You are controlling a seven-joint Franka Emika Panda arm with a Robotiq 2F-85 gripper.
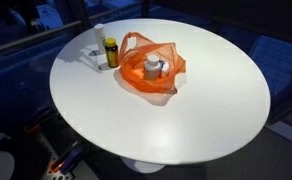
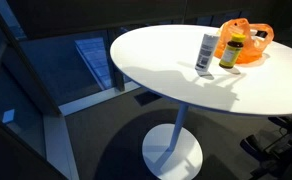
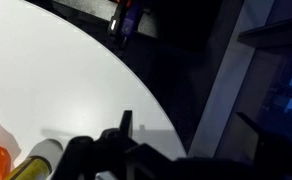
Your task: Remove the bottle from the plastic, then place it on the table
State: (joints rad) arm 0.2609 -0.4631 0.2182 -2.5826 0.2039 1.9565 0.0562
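**White round table in a dim, bluish room**

A round white table (image 1: 216,115) took up most of both exterior views, its top bright against dark surroundings. In an exterior view it stood on one white column with a round foot (image 2: 172,156) at 6 o'clock. The floor (image 2: 96,140) around it was dark grey. At 10 o'clock from the foot, a slanted pane (image 2: 91,62) glowed pale blue. In the wrist view, dark upright framing (image 3: 226,80) stood at 3 o'clock, past the table's edge.
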